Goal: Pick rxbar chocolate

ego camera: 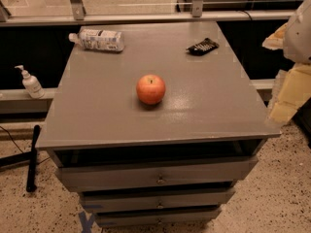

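Pincer (290,93) blurred, cut off at right edge, grip cannot tell, rxbar chocolate (202,46) apart on cabinet (209,101)

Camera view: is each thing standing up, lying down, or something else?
rxbar chocolate, lying flat, back right of the table, untouched.
apple, sitting stem up, mid-table.
clear bottle, lying on its side, cap on.
pump bottle, standing upright on the ledge.
end effector, beside the table's right edge, away from the bar.
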Action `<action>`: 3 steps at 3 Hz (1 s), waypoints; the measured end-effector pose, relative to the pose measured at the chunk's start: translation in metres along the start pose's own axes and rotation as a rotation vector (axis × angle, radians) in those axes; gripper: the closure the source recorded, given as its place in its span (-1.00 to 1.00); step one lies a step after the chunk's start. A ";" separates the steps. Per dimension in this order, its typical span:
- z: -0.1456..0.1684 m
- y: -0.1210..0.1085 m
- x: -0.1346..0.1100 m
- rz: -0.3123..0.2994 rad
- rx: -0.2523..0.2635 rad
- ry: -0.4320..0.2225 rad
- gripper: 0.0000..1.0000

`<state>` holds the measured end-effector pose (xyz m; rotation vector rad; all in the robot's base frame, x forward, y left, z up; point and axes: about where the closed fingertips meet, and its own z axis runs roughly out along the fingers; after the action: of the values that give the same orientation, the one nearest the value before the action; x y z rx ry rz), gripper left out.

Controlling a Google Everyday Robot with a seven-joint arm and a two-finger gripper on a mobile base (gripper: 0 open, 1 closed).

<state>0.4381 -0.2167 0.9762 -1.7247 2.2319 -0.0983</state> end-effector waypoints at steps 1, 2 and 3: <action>0.000 0.000 0.000 0.000 0.000 0.000 -1.00; 0.011 -0.023 -0.003 0.014 0.047 -0.047 -1.00; 0.031 -0.088 -0.009 0.070 0.149 -0.183 -1.00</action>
<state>0.5309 -0.2274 0.9698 -1.5129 2.0931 -0.0848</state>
